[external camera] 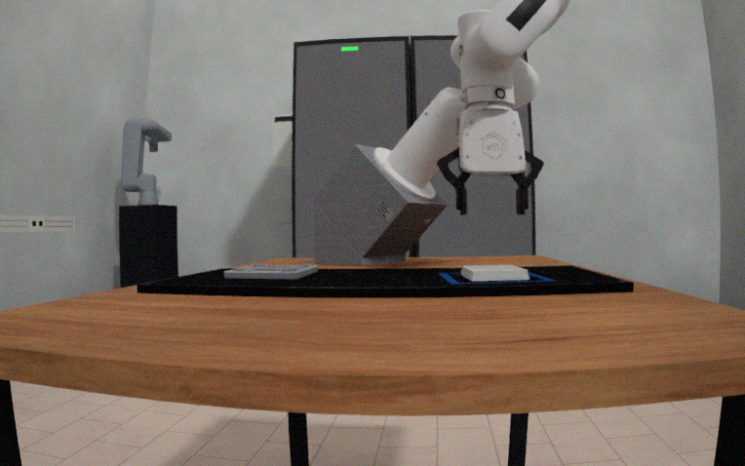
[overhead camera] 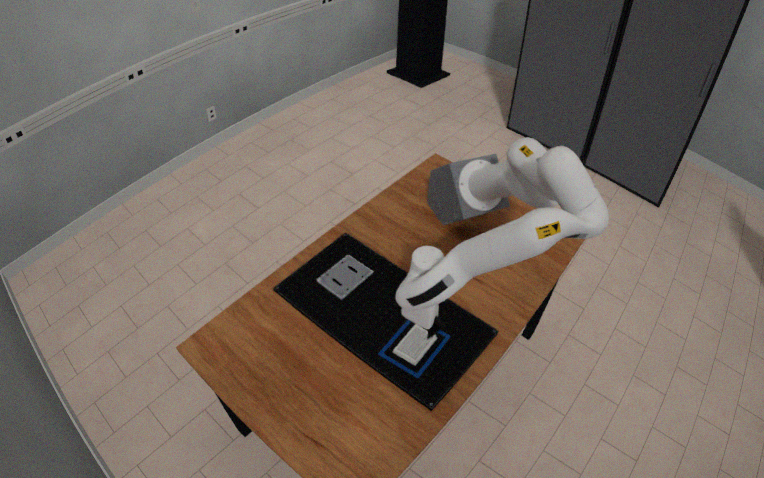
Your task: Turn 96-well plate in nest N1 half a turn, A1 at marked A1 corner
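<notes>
Plate (external camera: 494, 272) sits flat in the blue-edged nest (external camera: 540, 279), straight below my gripper (external camera: 490, 208), well apart from it. Off to my right on the same black mat (external camera: 180, 288), a grey fixture (external camera: 270, 270) lies idle. My fingers (external camera: 460, 204) hang spread to their widest, holding nothing. I judge this plate light, rigid, smooth-walled plastic, likely slippery, so I'd pinch opposite side walls near the middle, squarely. Which corner is cut off, I can't tell.
</notes>
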{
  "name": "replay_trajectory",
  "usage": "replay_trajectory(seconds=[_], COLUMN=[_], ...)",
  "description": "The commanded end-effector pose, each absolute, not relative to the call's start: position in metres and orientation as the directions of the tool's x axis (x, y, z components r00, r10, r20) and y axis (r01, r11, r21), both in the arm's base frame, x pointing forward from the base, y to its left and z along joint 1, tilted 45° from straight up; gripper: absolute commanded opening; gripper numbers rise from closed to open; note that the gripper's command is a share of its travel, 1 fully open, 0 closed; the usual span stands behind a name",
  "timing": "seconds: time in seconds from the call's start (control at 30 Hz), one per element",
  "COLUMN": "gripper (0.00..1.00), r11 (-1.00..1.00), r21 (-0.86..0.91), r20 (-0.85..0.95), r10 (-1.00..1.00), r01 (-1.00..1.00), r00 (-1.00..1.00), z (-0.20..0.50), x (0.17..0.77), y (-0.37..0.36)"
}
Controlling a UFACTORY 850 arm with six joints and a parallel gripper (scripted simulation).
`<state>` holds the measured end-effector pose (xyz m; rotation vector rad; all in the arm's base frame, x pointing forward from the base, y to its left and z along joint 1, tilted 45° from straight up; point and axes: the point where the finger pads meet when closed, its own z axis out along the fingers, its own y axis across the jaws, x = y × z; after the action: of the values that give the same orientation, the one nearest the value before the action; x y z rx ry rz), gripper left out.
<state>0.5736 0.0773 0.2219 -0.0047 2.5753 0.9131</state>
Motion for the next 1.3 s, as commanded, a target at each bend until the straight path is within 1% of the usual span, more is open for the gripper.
replay_trajectory(seconds=[0.0, 0.57, 0.77, 0.83, 0.93, 1.27], gripper=[1.0, 1.0, 1.0, 1.0, 1.0, 1.0], r11=[0.786, 0.786, 0.744, 0.744, 0.712, 0.556], r21=[0.603, 0.603, 0.666, 0.666, 0.688, 0.709], r20=[-0.377, -0.377, -0.249, -0.249, -0.182, 0.053], r10=[0.13, 0.13, 0.284, 0.284, 0.357, 0.57], r01=[-0.136, -0.136, 0.049, 0.049, 0.141, 0.433], r00=[-0.917, -0.917, -0.926, -0.926, -0.916, -0.82], z=[0.2244, 0.2244, 0.2243, 0.2243, 0.2243, 0.2244], x=[0.573, 0.573, 0.5729, 0.5729, 0.5729, 0.573], y=[0.0754, 0.0754, 0.0754, 0.0754, 0.0754, 0.0754])
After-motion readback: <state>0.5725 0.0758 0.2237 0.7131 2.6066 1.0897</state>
